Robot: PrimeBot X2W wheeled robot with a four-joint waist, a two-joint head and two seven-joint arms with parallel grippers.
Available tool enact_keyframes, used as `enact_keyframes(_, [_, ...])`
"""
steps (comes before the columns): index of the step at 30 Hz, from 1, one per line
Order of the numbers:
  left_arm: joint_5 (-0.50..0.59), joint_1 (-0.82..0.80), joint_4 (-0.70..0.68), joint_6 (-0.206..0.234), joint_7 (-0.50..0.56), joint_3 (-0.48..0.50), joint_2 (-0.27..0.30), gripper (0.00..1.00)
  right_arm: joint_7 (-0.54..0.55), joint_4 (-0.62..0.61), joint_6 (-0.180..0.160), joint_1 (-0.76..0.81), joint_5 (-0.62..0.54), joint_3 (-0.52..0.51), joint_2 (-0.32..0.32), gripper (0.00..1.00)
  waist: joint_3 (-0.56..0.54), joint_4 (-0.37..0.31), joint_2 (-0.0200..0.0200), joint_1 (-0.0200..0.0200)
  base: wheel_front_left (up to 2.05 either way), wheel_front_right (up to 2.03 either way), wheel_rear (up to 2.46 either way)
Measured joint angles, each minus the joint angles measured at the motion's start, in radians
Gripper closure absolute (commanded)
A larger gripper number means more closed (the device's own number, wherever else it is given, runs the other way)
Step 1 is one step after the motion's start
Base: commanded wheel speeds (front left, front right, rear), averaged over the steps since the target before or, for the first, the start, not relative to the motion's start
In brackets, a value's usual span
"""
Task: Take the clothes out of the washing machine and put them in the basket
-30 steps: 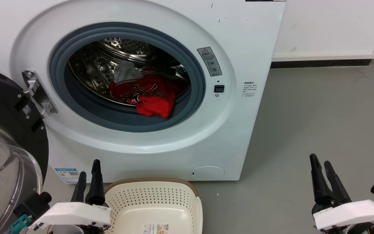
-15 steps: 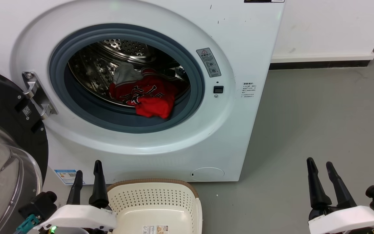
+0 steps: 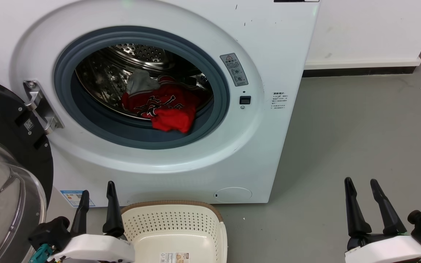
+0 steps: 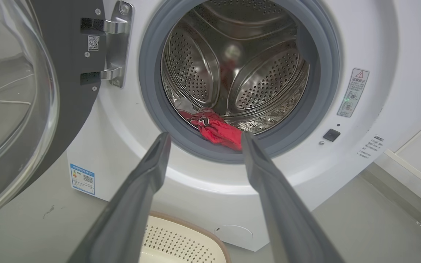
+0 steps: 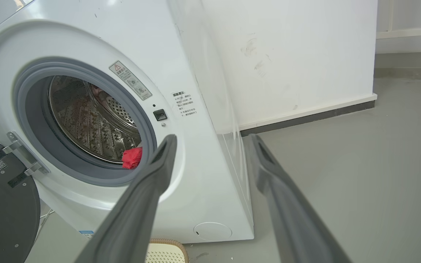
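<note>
The white washing machine (image 3: pixel 269 54) stands with its door swung open to the left. Red clothes (image 3: pixel 163 106) with a pale grey piece (image 3: pixel 141 81) lie at the front of the steel drum, spilling onto the grey seal. The same red clothes (image 4: pixel 217 129) show in the left wrist view, and a red corner (image 5: pixel 133 157) in the right wrist view. The cream basket (image 3: pixel 174 219) sits on the floor below the opening. My left gripper (image 3: pixel 97 188) is open, just left of the basket. My right gripper (image 3: pixel 361 182) is open over bare floor, right of the machine.
The black-framed glass door (image 3: pixel 2 175) juts out at the left, close to my left arm. Grey floor (image 3: pixel 360 120) stretches right of the machine to a white wall with a dark skirting (image 3: pixel 360 71).
Both grippers have stayed open and have turned a little, almost in place. The clothes and basket have stayed put.
</note>
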Motion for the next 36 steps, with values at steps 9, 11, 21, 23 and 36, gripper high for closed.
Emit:
enact_keyframes(9, [0.094, 0.007, -0.010, 0.012, -0.022, -0.007, 0.002, 0.00, -0.022, -0.043, 0.000, 0.012, -0.090, 0.008, 0.000, 0.00, 0.003, 0.000, 0.0000, 0.0001, 0.00, 0.00, 0.00])
enact_keyframes(11, [0.114, 0.012, -0.014, 0.016, -0.026, -0.008, 0.002, 0.00, -0.027, -0.049, 0.000, 0.015, -0.107, 0.008, 0.000, 0.00, 0.003, -0.001, 0.0000, 0.0000, 0.00, 0.00, 0.00])
enact_keyframes(21, [0.215, 0.030, -0.026, 0.017, -0.054, -0.014, 0.001, 0.00, -0.054, -0.070, 0.000, 0.034, -0.219, 0.017, 0.000, 0.00, 0.001, -0.005, 0.0000, 0.0000, 0.00, 0.00, 0.00])
enact_keyframes(23, [0.231, 0.033, -0.027, 0.016, -0.057, -0.013, 0.000, 0.00, -0.057, -0.073, 0.000, 0.035, -0.235, 0.018, 0.000, 0.00, 0.001, -0.005, 0.0000, 0.0000, 0.00, 0.00, 0.00])
enact_keyframes(36, [0.328, 0.046, -0.031, 0.007, -0.084, 0.001, -0.013, 0.00, -0.082, -0.090, 0.000, 0.055, -0.339, 0.023, -0.001, 0.00, 0.000, -0.008, 0.0000, 0.0000, 0.00, 0.00, 0.00])
